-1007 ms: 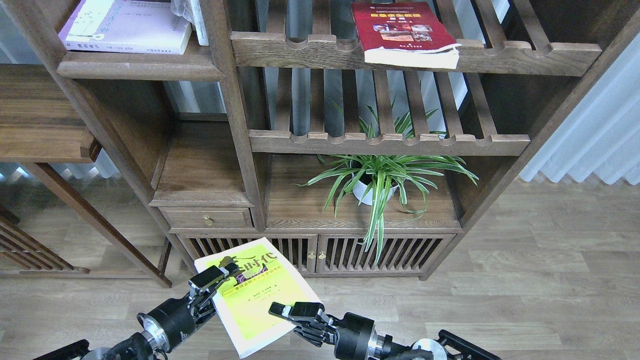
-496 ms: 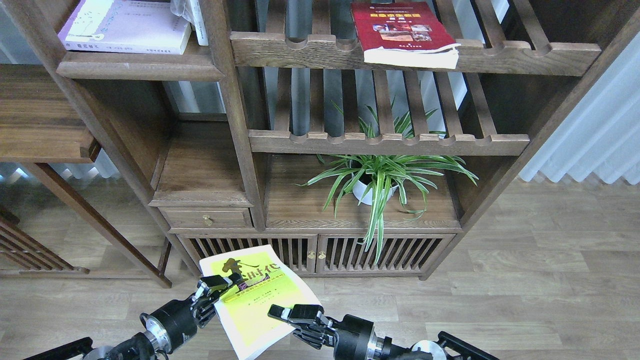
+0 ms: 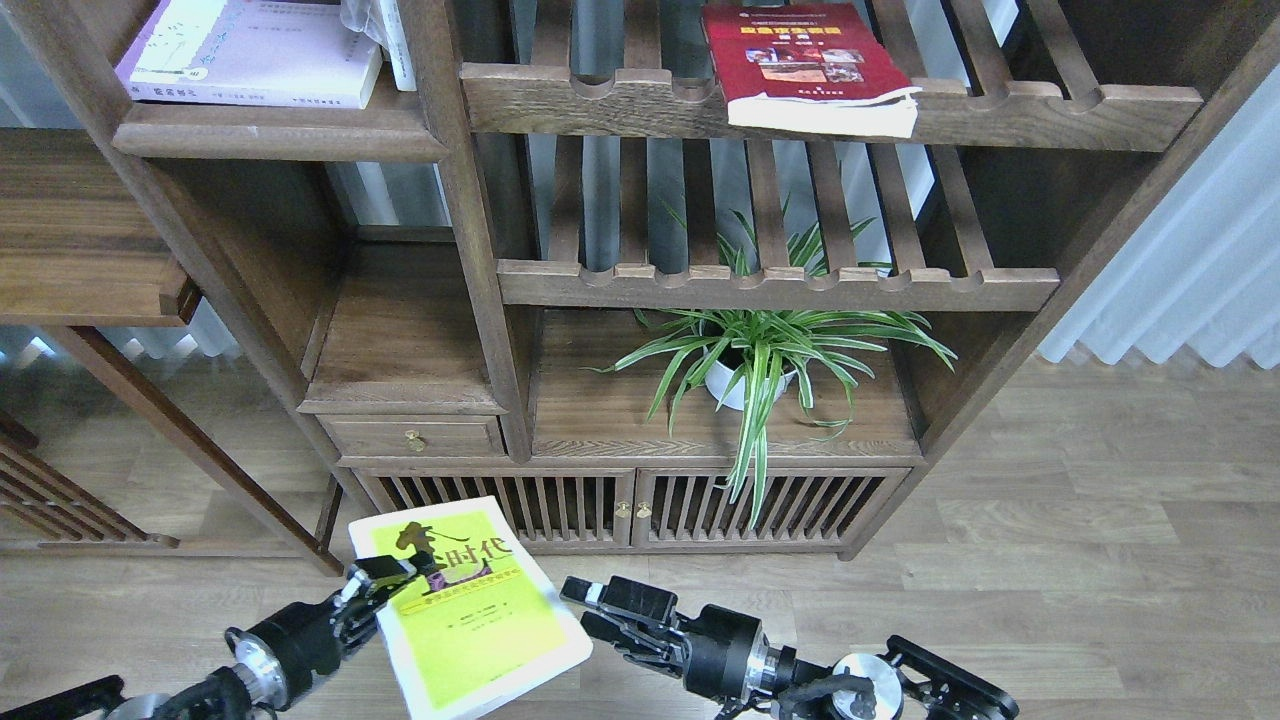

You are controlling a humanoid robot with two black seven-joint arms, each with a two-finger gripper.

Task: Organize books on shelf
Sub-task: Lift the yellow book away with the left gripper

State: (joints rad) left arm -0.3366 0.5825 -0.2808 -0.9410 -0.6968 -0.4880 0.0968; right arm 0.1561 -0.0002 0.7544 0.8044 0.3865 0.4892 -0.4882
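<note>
The yellow-green book (image 3: 470, 610) has shifted left, now gripped only by the left pincer (image 3: 385, 578) at its left edge. The right pincer (image 3: 600, 605) has let go and sits just beside it, fingers apart. Handover looks complete; shelving remains.

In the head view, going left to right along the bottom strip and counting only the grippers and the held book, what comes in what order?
left gripper → yellow-green book → right gripper, which is clear of the book.
</note>
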